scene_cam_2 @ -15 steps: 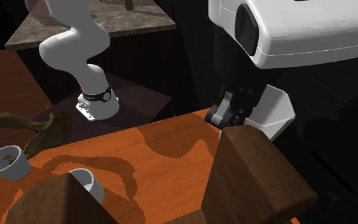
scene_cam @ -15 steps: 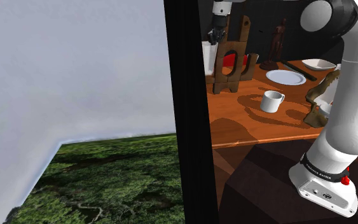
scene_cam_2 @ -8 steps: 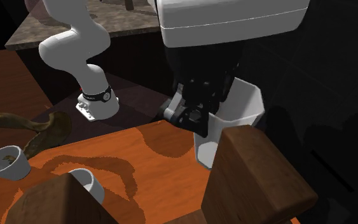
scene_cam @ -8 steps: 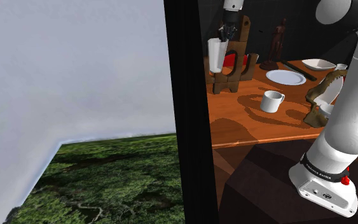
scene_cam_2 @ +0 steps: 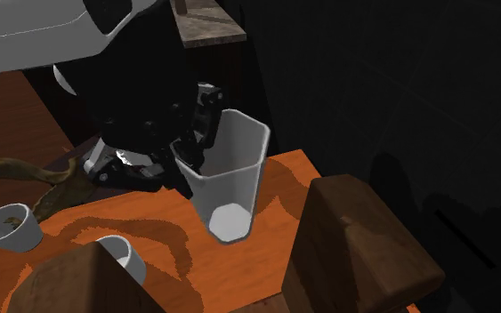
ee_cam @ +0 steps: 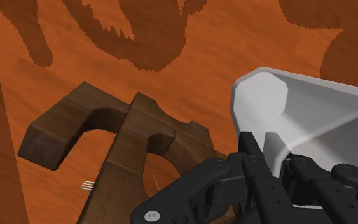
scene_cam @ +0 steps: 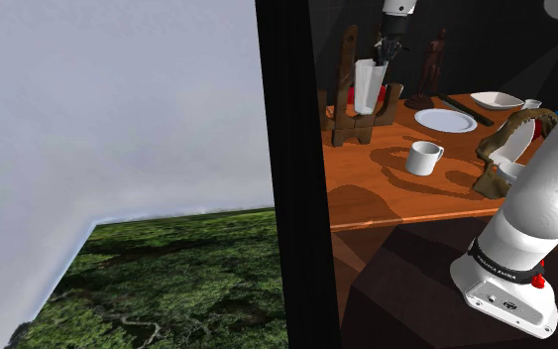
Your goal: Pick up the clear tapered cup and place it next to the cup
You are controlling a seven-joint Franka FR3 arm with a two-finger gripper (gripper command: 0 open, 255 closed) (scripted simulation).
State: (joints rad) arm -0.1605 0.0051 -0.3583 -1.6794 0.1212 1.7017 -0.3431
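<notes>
Shoulder view: jaws shut on the tapered cup [scene_cam: 368, 86], gripping it at the rim from above. The cup renders pale grey-white and faceted, wider at the mouth. It hangs below the jaws, clear of the bench [scene_cam: 386, 188], in front of the brown wooden stand [scene_cam: 349, 69] on the bench's far side. White mug [scene_cam: 424, 157] sits nearer and to this view's right of the cup, well apart from it. Beyond the mug: white plate [scene_cam: 446, 120], white bowl [scene_cam: 496, 100], dark figurine [scene_cam: 435, 59]. Gnarled wood piece [scene_cam: 500, 149] at this view's right, partly behind the arm.

Second exterior view: cup [scene_cam_2: 228, 182] is tilted, open mouth toward the camera. The black jaws pinch one wall at the rim. Mug [scene_cam_2: 124, 256] is low on this view's left, with a small white bowl [scene_cam_2: 8, 228] further left. An upright of the wooden stand [scene_cam_2: 355, 253] is close to the camera on the right.

Wrist view: cup [ee_cam: 298, 121] lies right against the fingers [ee_cam: 255, 167], base pointing away from the hand. Wooden stand [ee_cam: 120, 153] is below on the bench [ee_cam: 75, 70].

Bench: orange wood with darker grain patches. Room: cloudy grey sky [scene_cam: 118, 109] at the shoulder view's left, green trees below it, and a black area [scene_cam: 286, 198] between those and the bench. Dark grey wall [scene_cam: 504, 50] behind the bench.
</notes>
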